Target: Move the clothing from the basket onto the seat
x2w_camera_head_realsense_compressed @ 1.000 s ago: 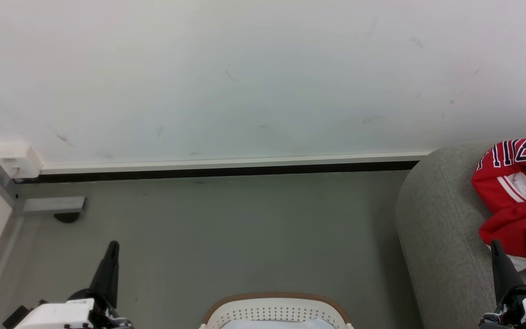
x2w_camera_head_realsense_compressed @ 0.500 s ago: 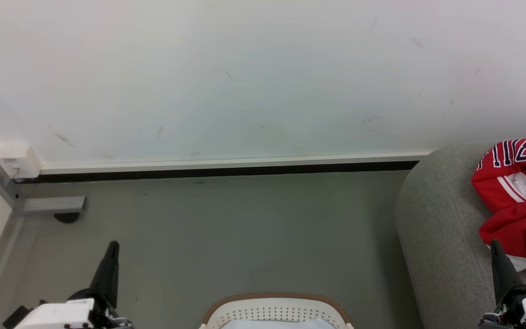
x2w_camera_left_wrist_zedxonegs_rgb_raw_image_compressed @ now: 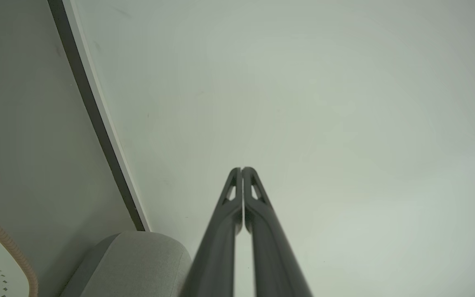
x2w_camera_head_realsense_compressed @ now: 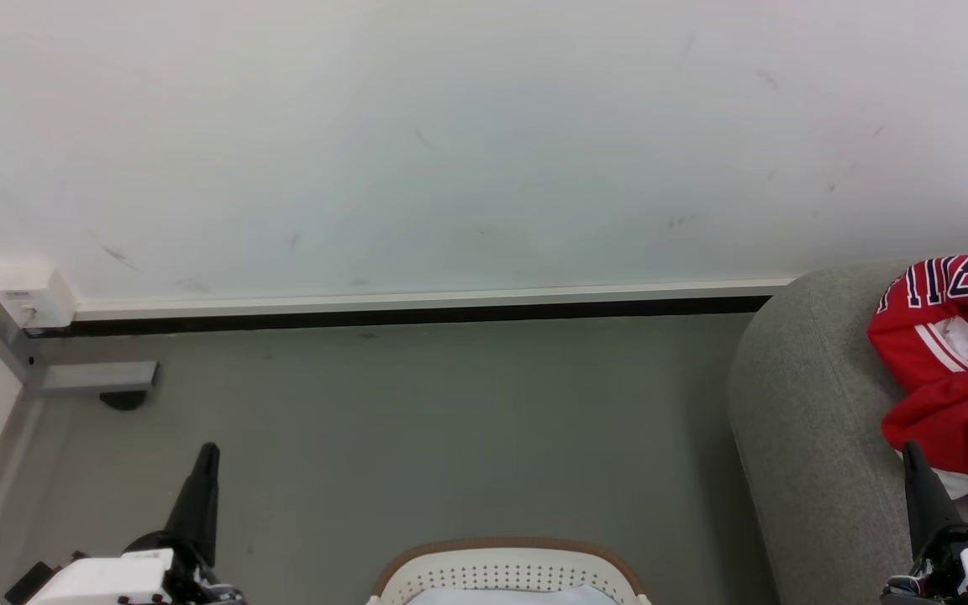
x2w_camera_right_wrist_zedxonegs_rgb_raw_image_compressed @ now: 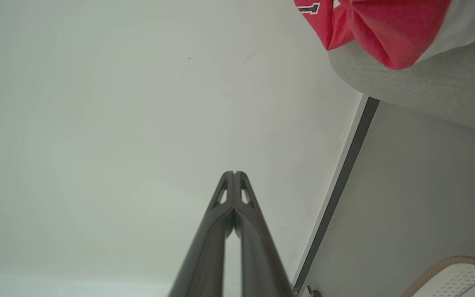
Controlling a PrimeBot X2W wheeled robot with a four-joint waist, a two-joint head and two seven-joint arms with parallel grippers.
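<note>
on the seat at the right lies the clothing, well apart from the basket; nothing has shifted in the last second; left end effector and right end effector stay pressed together, empty; likely finished, or idling between loads.

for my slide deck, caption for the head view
Red clothing lies on the grey seat; left pincer and right pincer shut, flanking the basket.

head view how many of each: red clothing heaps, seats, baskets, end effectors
red clothing heap: 1
seat: 1
basket: 1
end effectors: 2, left end effector and right end effector
total: 5
</note>
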